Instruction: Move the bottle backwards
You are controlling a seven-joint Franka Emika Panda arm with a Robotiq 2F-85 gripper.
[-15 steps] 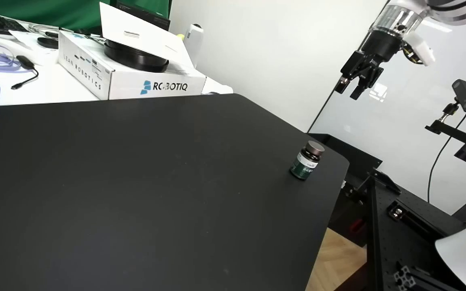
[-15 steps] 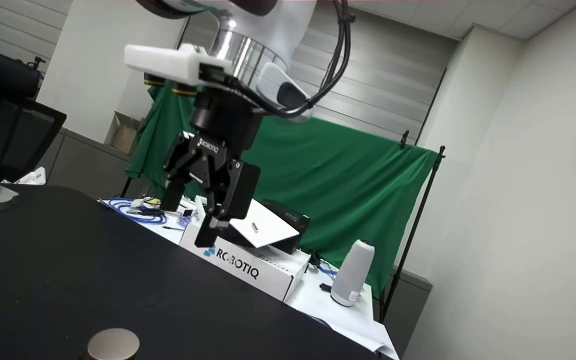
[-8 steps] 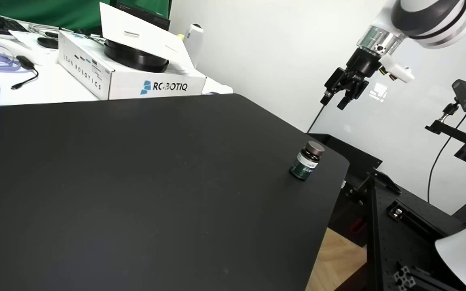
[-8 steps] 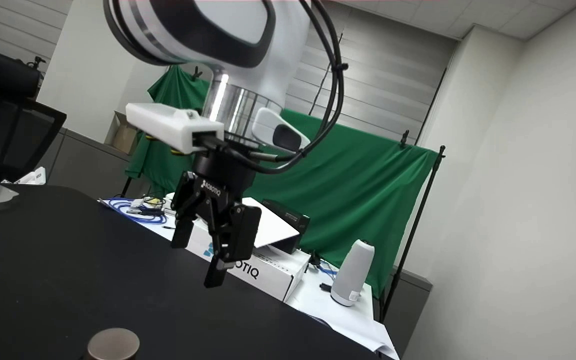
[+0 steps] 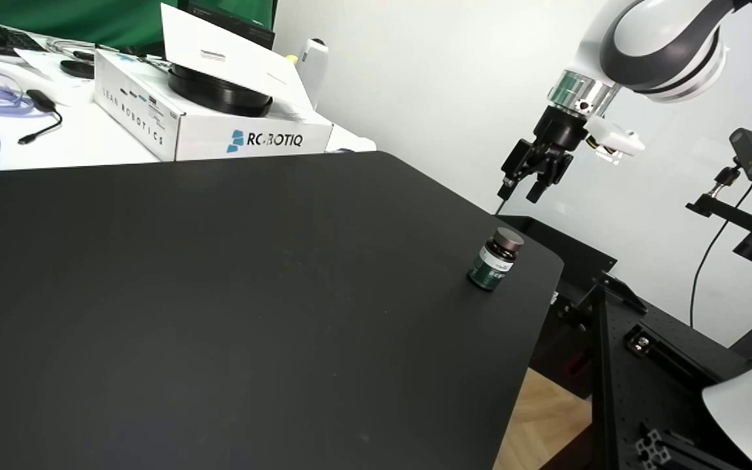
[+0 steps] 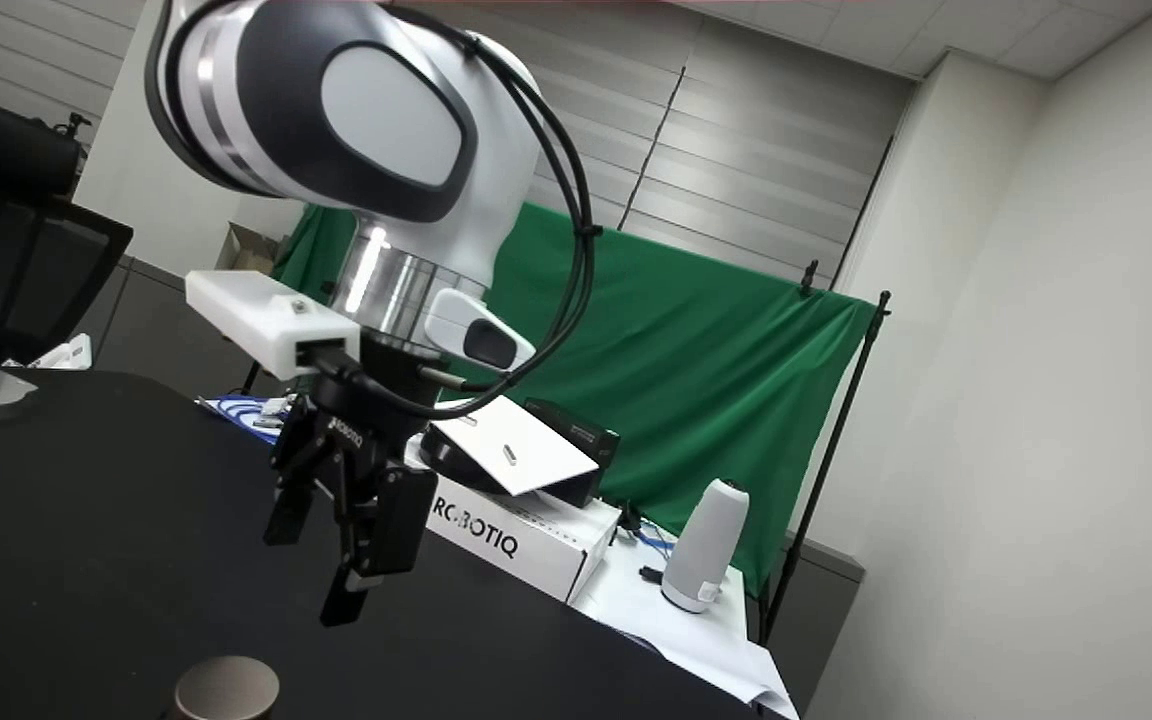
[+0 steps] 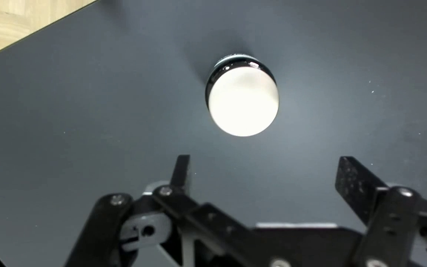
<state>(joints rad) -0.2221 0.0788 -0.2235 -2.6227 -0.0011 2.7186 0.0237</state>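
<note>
Holding nothing, the Robotiq gripper (image 7: 264,160) is hanging with its fingers (image 7: 181,172) wide apart, presumably readying a straddling grip on the green-labelled pill bottle (image 5: 495,259), which is standing upright near the edge of the black tabletop (image 5: 252,294), its cap (image 7: 243,102) not yet between them.

Bottle (image 6: 227,688) mostly below btm edge in an ext. view
</note>
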